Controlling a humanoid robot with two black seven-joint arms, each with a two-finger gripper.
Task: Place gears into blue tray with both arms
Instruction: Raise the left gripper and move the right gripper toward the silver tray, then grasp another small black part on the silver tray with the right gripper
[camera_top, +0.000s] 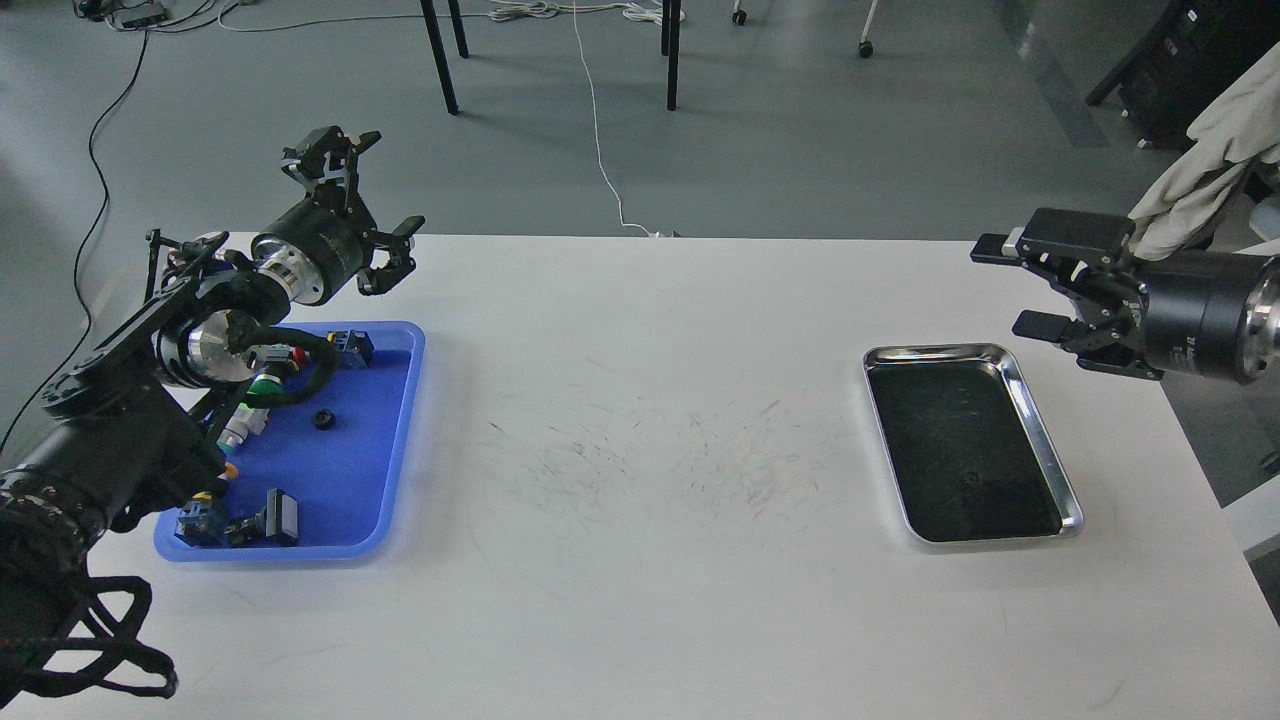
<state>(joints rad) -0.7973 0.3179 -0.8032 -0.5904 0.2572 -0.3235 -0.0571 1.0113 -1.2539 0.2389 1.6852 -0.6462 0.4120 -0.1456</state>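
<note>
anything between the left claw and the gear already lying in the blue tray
Yes, a switch at the tray's far edge and the left arm's black cable loop. The left claw hangs open above the blue tray's far edge, and bare tray floor surrounds the gear; other switches lie off to its left.

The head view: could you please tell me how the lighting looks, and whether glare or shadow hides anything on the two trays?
In the head view the light is soft and even, shadows on the table faint. The steel tray glints along its rim while its floor reads very dark, so a gear there would be hard to tell. The blue tray shows no glare, its gear is clear; the left arm covers its left side.
</note>
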